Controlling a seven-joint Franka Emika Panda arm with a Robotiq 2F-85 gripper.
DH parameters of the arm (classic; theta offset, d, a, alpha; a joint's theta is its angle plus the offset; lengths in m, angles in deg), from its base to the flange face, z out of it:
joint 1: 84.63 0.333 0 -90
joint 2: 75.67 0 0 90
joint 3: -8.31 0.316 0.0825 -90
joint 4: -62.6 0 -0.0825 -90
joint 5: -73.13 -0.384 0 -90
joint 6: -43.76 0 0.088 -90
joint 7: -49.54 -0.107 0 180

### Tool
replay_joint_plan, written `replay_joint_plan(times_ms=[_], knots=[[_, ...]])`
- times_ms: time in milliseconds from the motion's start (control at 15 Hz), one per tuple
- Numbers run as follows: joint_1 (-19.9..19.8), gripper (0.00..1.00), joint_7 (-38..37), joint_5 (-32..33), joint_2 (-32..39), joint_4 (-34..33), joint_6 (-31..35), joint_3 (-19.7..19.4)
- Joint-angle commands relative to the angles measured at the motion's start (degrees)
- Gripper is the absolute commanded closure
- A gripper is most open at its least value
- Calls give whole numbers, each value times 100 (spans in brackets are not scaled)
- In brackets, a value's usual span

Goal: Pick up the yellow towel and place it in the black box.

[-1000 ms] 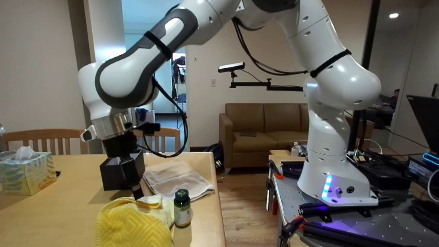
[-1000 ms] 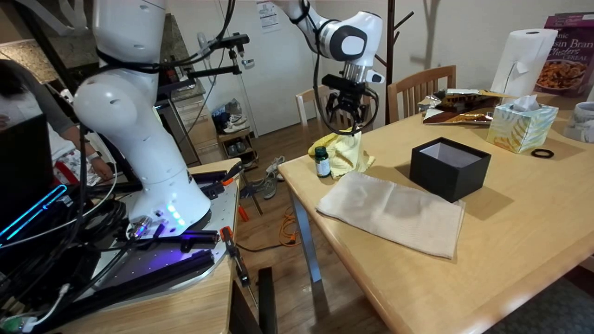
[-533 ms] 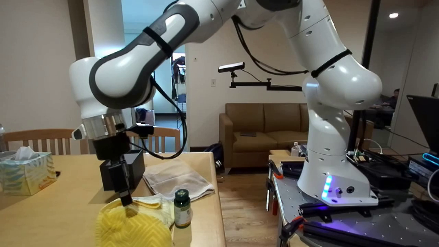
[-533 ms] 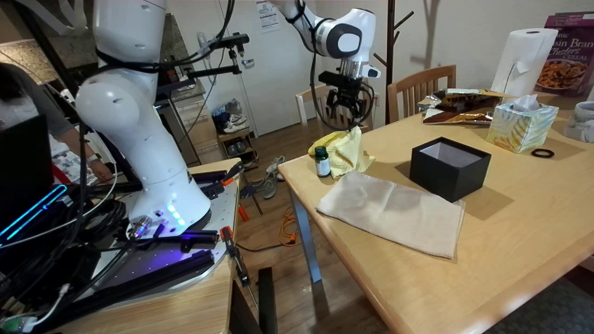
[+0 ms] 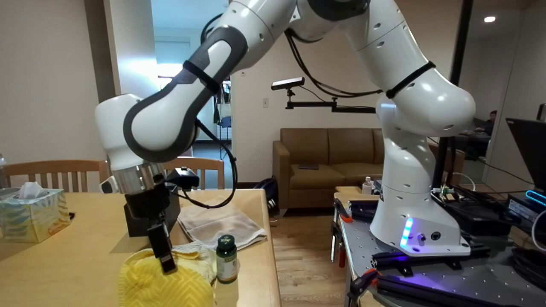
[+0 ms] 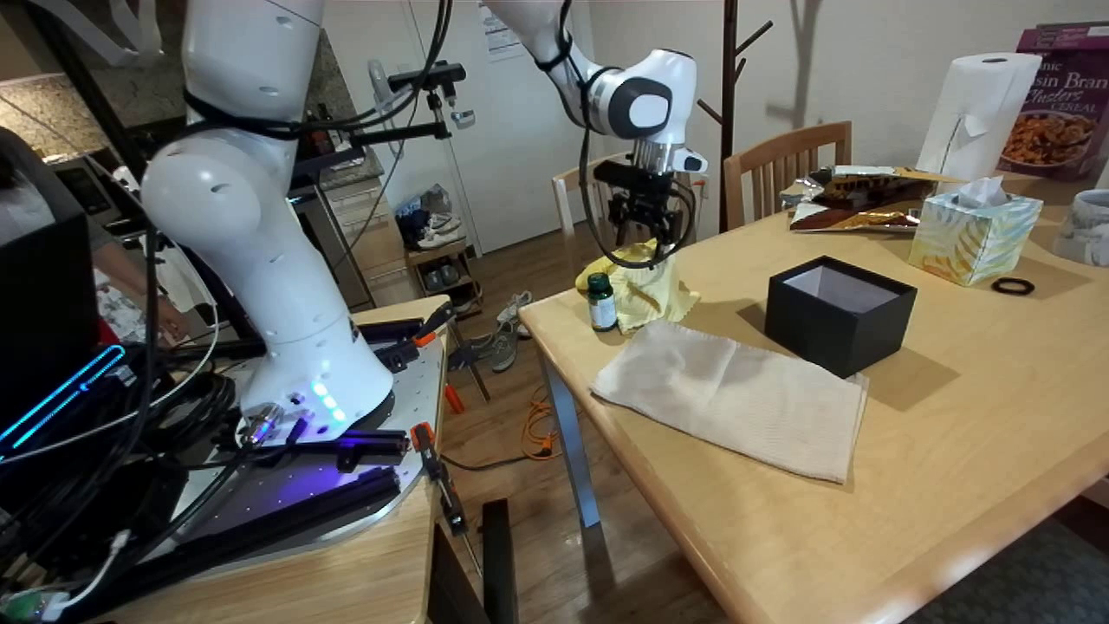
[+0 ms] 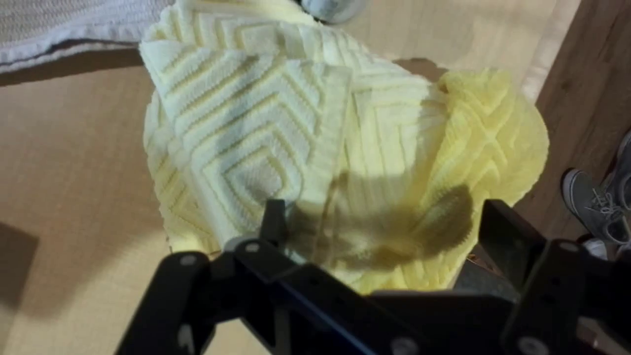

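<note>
In the wrist view I see the yellow towel (image 7: pixel 340 143) from near, lying in loose folds close to the edge of the table (image 7: pixel 84 133). The two fingers (image 7: pixel 274 222) of the gripper (image 7: pixel 383 217) are spread wide, with the towel showing between them; if they touch it, I cannot tell. This gap shows most clearly here. At the upper left comes in a part of a pale cloth (image 7: pixel 74 22), and at the right some shoes (image 7: pixel 594 199), which I cannot count surely. In an exterior view I count, on the table, one black box (image 6: pixel 840 334), one yellow towel, one green bottle (image 6: pixel 601 303), one pale cloth, one tissue box (image 6: pixel 970 234) and one black ring (image 6: pixel 1012 279); only from here I can look into the box, which is pale inside. The towel lies apart from the box; the bottle stands upright just beside the towel and hides a little of it. The cloth is spread flat from near the bottle to just beside the box. Farther back are one paper roll (image 6: pixel 979 121), one cereal box (image 6: pixel 1061 100) and two chairs (image 6: pixel 793 152). In an exterior view, where also one brown sofa (image 5: pixel 330 149) appears, the gripper stands in front of the black box and covers a good part of it; the fingers are seen over the towel, whose lower part goes beyond the border of the view.
</note>
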Motion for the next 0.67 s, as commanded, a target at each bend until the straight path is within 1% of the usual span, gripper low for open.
replay_joint_plan(times_ms=[0,200,267,333,533,600], knots=[[113,0,-411,453,154,190,595,-95],[263,0,-702,669,452,168,1321,-126],[319,25,-817,684,577,142,1605,-124],[340,26,-848,657,665,110,1756,-80],[438,47,-994,583,865,116,2254,-33],[444,53,-1030,547,879,135,2351,-9]])
